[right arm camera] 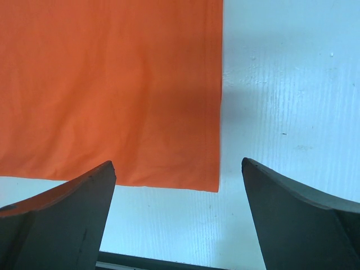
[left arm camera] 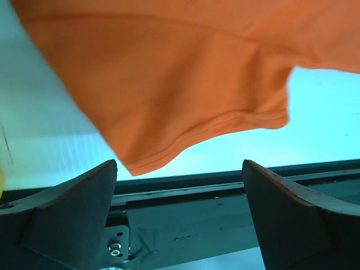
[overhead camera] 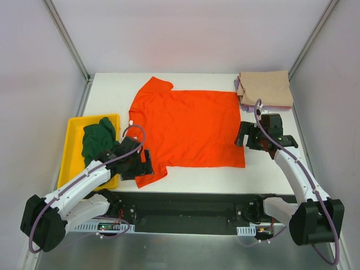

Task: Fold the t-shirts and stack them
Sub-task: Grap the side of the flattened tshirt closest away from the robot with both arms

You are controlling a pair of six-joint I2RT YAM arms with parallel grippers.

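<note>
Orange t-shirt [overhead camera: 188,126] lies flat mid-table [overhead camera: 112,90]. Neck points to 9 o'clock, hem to 3, so the long axis runs 9–3. One sleeve is at 11, the near sleeve [overhead camera: 151,175] at 7. My read: it's spread flat so each arm can take one end of the near edge and fold across.

Left gripper [overhead camera: 139,162] sits at the near sleeve, jaws wide apart and empty. In the wrist view the sleeve cuff lies just ahead of the fingers, not pinched.

Right gripper [overhead camera: 248,135] is at the hem end, about 3–4 o'clock, jaws also apart and empty. The hem corner [right arm camera: 211,183] is just ahead between its fingers.

Tan t-shirt [overhead camera: 264,87] is folded at 1 o'clock on a pale purple t-shirt [overhead camera: 239,95]; looks like the finished stack.

Dark green t-shirt [overhead camera: 97,139] is crumpled in the yellow tray [overhead camera: 73,121] at 9 o'clock, probably queued.
</note>
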